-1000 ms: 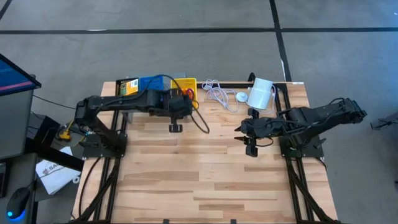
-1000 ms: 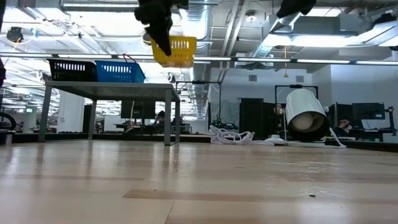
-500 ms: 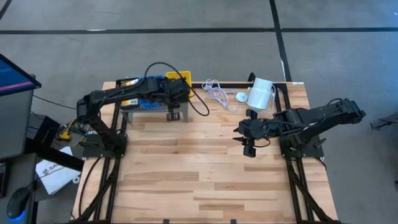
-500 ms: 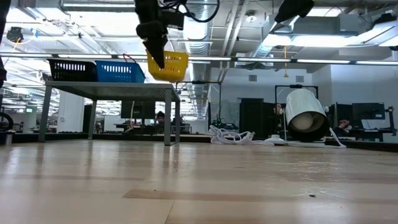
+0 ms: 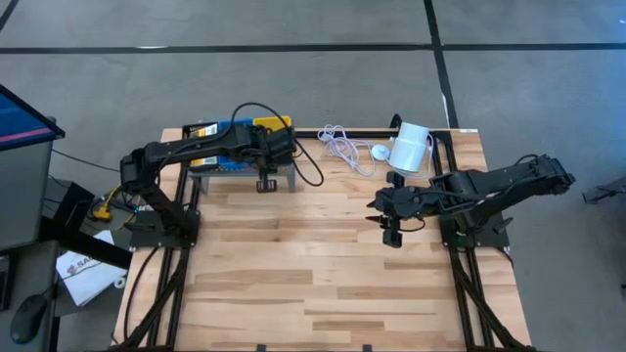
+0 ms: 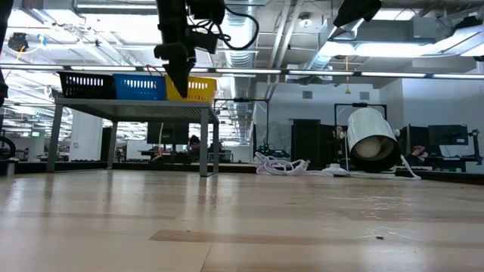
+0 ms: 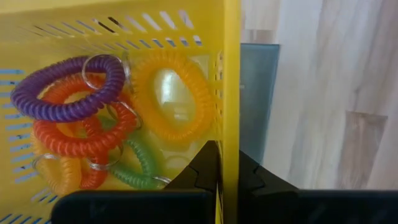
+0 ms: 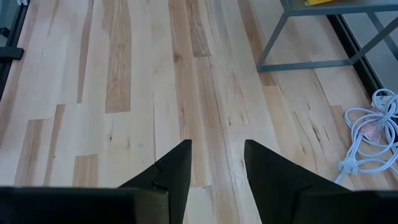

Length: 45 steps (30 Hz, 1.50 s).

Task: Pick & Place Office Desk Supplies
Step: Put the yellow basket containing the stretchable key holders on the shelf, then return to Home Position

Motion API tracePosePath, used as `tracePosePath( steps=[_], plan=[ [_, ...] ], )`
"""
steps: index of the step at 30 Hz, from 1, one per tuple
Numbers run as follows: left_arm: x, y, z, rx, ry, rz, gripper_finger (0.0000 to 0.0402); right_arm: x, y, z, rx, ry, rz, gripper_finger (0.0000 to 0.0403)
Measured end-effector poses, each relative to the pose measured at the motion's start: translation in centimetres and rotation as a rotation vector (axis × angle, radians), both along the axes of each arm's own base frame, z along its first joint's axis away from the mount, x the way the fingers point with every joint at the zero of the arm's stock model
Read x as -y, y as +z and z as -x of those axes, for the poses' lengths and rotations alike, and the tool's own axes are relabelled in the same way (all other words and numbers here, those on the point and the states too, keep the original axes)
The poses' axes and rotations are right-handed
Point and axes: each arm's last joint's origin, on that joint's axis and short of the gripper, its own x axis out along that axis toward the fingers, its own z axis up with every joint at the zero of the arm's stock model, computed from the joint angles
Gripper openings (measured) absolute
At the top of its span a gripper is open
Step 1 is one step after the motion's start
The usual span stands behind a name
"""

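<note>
A big office room sits behind the wooden table (image 5: pixel 323 264), and the yellow bin (image 6: pixel 195 88) is on the small shelf (image 6: pixel 132 109) next to the blue bin (image 6: pixel 140 86) and black bin (image 6: pixel 85 84).

The left gripper (image 7: pixel 227 167) pinches the yellow bin's wall, with the curly loops (image 7: pixel 93 124) inside. The bin sits near the shelf's end, so a tug while the grip is closed could tip it off and spill the loops. The right gripper (image 8: pixel 216 163) hangs open over bare wood, holding nothing, with the white cable (image 8: pixel 370 134) near.
</note>
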Motion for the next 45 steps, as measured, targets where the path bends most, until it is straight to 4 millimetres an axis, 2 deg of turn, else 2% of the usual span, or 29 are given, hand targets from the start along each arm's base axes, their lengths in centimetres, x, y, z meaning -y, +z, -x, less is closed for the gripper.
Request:
tracePosePath(
  steps=[8,13,18,26,30,33,45],
  plan=[
    [-0.2,-0.1,0.0,0.004,0.01,-0.001,0.0003,0.0,0.0,0.0,-0.001,0.0,0.0,0.0143],
    [0.0,-0.1,0.0,0.003,0.006,0.002,0.0027,0.0,0.0,0.0,-0.001,0.0,0.0,0.0143],
    [0.0,-0.1,0.0,0.004,0.006,0.002,0.0076,0.0,0.0,0.0,-0.002,0.001,0.001,0.0143],
    [0.1,0.3,0.2,0.021,0.006,-0.004,0.0187,0.0,0.0,0.0,-0.002,0.001,0.001,0.0143],
    [0.5,1.5,0.7,0.082,-0.003,-0.024,0.0232,0.0,0.0,0.0,-0.003,0.001,0.002,0.0143],
    [1.0,3.1,1.5,0.152,-0.007,-0.049,0.0251,0.0,0.0,0.0,-0.005,0.003,0.004,0.0143],
    [4.0,8.3,4.7,0.432,-0.047,-0.107,0.0259,0.0,0.0,0.0,-0.003,0.007,0.008,0.0143]
  ],
)
